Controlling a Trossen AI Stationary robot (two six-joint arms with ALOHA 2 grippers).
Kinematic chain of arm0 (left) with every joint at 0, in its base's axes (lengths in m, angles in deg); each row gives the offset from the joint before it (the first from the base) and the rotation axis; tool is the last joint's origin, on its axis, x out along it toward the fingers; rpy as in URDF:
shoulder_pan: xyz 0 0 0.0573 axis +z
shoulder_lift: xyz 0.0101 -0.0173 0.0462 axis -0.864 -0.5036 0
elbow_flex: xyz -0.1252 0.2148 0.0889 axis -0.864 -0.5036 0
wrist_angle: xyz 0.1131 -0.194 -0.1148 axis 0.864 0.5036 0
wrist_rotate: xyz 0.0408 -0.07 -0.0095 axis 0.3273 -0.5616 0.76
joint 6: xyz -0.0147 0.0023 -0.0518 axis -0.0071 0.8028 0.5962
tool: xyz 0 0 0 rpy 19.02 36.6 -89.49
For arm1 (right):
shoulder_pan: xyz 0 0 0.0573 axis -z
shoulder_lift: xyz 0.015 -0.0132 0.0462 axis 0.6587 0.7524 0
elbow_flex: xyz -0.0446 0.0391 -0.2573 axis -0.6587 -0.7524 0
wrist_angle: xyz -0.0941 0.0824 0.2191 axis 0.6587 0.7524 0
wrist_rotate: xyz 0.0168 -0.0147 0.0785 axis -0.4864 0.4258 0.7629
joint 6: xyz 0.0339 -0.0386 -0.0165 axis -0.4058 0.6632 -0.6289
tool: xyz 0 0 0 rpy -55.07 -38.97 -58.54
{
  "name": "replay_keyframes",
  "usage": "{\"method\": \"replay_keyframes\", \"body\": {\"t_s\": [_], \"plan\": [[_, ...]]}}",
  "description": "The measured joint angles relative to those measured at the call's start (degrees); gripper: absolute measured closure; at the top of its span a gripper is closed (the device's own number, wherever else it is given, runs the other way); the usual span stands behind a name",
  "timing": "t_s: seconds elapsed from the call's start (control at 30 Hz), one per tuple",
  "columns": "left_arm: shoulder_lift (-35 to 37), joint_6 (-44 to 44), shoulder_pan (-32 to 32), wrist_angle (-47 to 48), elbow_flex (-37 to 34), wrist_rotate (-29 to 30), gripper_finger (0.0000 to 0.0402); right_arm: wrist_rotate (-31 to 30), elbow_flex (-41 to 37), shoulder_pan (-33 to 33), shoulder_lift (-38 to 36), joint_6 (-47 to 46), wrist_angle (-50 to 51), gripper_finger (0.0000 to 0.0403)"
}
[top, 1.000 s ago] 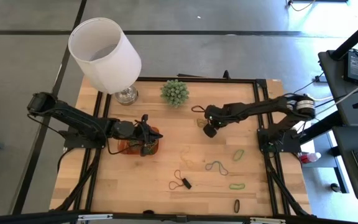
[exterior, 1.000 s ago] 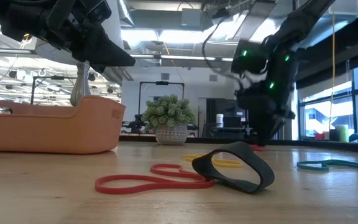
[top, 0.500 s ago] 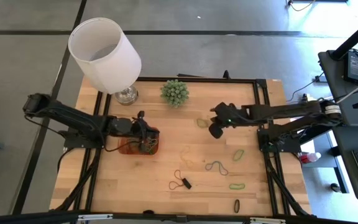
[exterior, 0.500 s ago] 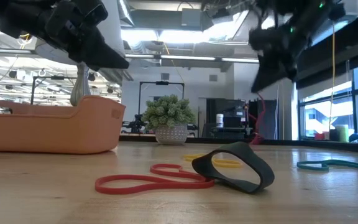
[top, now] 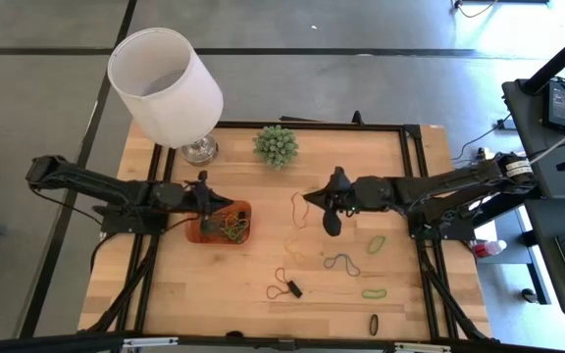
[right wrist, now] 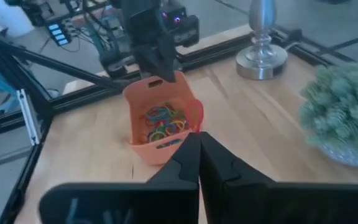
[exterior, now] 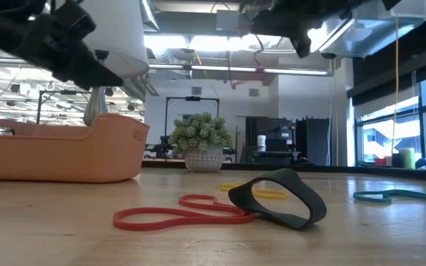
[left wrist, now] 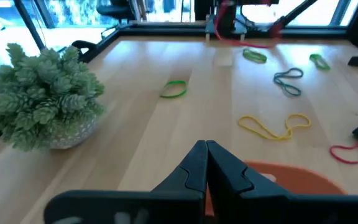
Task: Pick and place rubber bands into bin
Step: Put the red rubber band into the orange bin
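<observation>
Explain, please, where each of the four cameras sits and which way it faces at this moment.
High view: above the table, looking straight down; both arms, left gripper by the bin, right gripper.
Low view: table height, level across rubber bands into the room; arms overhead.
Left wrist view: past its shut fingers toward the plant.
Right wrist view: past its shut fingers toward the bin, left arm behind.
Shared: the plant shows in all four.

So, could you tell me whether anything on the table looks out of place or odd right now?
Only what the job explains: loose rubber bands lie scattered on the table away from the bin, which already holds a pile. A thin red band hangs from the shut right gripper. Nothing looks damaged.
</observation>
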Motion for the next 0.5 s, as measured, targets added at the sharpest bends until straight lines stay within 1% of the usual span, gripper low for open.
{"method": "replay_keyframes", "body": {"t_s": [0.1,0.2,0.33,0.4,0.5], "plan": [[5.05,-1.55,0.04,0.37,-1.77,-1.91,0.0399,-0.03,3.08,-0.13,3.38,1.80,-0.02,0.0403],[9.89,-3.69,0.04,2.47,-2.26,-3.46,0.0400,0.36,8.07,-0.12,8.43,4.86,-0.27,0.0403],[15.36,-5.85,0.07,5.06,-2.26,-3.51,0.0399,3.69,16.78,-0.13,16.47,10.22,-0.18,0.0403],[17.64,-6.50,0.07,6.71,-2.26,-3.51,0.0399,4.15,21.65,-0.13,20.51,13.59,0.07,0.0403],[20.47,-7.31,0.48,8.50,-2.26,-3.68,0.0400,6.46,29.33,-0.12,26.33,17.92,2.40,0.0403]]}}
